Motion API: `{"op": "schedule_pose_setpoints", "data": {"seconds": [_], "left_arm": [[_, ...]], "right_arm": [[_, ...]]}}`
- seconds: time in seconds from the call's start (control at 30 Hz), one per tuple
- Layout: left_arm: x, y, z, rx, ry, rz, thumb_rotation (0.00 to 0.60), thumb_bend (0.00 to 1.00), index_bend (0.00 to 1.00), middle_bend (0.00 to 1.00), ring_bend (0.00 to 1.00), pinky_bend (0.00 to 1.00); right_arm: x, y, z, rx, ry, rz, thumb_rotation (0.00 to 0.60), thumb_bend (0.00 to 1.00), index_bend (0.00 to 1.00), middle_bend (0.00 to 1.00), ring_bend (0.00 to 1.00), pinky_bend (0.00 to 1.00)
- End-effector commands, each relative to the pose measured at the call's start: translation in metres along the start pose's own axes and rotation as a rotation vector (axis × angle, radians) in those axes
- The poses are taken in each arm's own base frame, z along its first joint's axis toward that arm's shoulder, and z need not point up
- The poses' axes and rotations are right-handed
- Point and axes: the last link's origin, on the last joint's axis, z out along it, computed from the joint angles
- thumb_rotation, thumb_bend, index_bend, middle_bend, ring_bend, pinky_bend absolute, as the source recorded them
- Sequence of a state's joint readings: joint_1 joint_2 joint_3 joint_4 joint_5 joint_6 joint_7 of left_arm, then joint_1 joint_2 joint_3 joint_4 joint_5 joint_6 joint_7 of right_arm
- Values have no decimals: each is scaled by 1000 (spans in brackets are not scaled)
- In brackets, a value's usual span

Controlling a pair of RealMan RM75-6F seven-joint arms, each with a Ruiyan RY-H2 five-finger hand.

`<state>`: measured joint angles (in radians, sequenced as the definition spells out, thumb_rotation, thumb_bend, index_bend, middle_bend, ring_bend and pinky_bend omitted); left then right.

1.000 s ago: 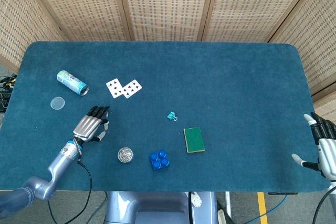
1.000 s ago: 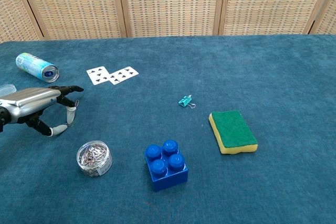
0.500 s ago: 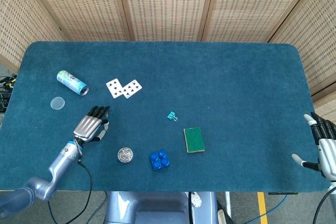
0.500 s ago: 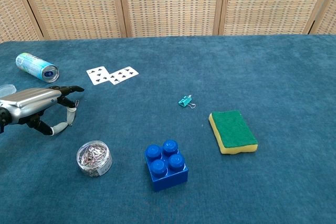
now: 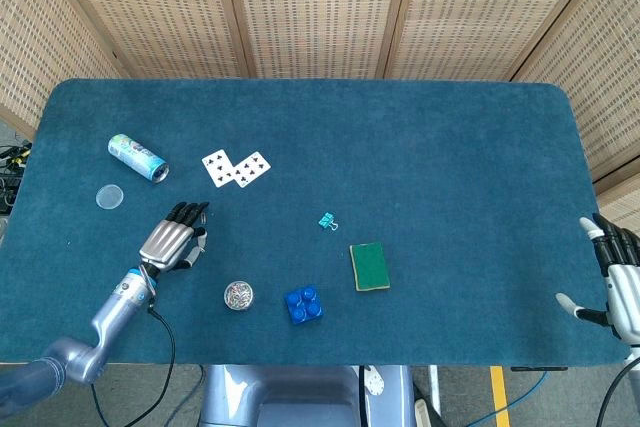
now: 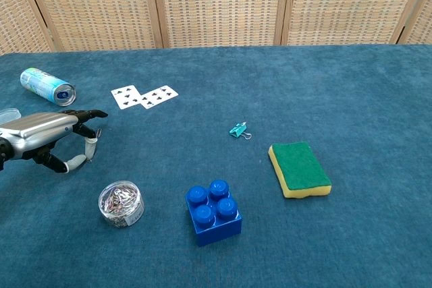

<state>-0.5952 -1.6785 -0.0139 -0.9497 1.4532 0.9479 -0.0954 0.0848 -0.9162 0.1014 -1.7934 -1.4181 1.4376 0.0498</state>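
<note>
Fingers half closed and empty, the left hand [image 6: 47, 141] rests on the felt just behind the tub of paper clips [image 6: 121, 202]; light, slick plastic, probably best grasped around its wall. Right hand [image 5: 620, 282] idles open.

The left hand [image 5: 172, 243] rests on its side on the blue tabletop [image 5: 420, 147] with its fingers [image 5: 188, 212] half closed and holding nothing. A little round tub of clips [image 5: 238, 295] sits near it. Two playing cards [image 5: 236, 167] and a can [image 5: 137, 157] on its side lie farther up. The right hand [image 5: 622, 287] waits at the tabletop's edge, well apart, fingers apart.
</note>
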Motion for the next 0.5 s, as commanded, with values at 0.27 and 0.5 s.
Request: {"op": "schedule_pose_setpoints", "data": {"seconds": [0.27,0.5], "left_arm": [[7,1,-1,-10,27,-5,600,524,770,0,0,0],[26,7,-8,-58,87,-20,600,526,782,0,0,0]], "right_arm": [[0,0,0,0,1,2,600,0,0,0,0,0],[1,0,-1,1,3,3,600,0,0,0,0,0]]}}
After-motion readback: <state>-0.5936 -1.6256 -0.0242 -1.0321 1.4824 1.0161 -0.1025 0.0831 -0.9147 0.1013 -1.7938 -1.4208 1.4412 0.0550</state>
